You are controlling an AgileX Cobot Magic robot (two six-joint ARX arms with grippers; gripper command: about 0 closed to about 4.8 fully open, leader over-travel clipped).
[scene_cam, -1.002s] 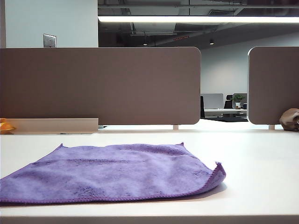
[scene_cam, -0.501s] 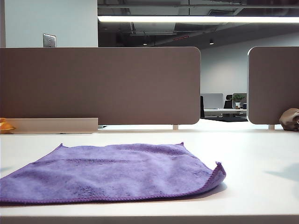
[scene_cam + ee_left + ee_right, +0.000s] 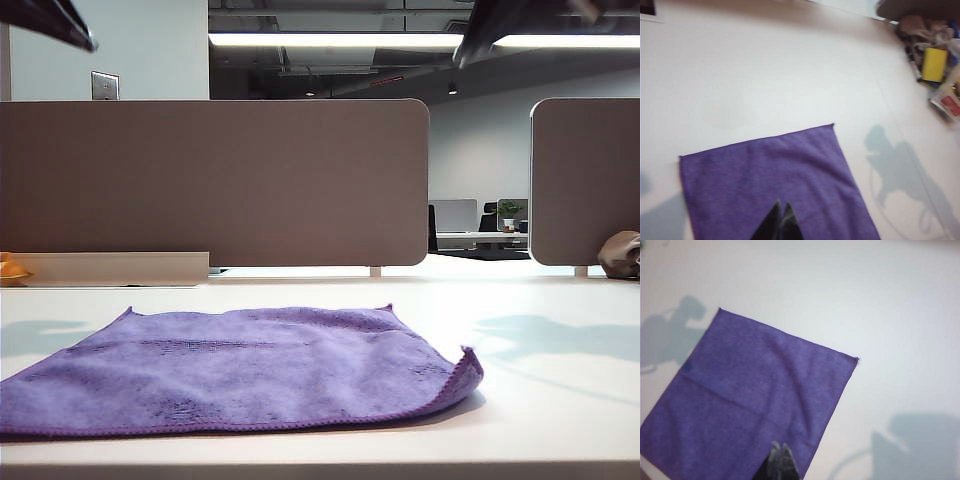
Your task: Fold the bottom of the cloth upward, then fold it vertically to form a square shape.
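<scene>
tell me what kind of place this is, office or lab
Likely an open-plan office: desk divider panels, a far desk with a monitor, and ceiling strip lighting. The cloth lies on a white table.

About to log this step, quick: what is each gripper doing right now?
Left gripper: closed, empty, above the cloth.
Right gripper: closed, empty, above the cloth too.
</scene>
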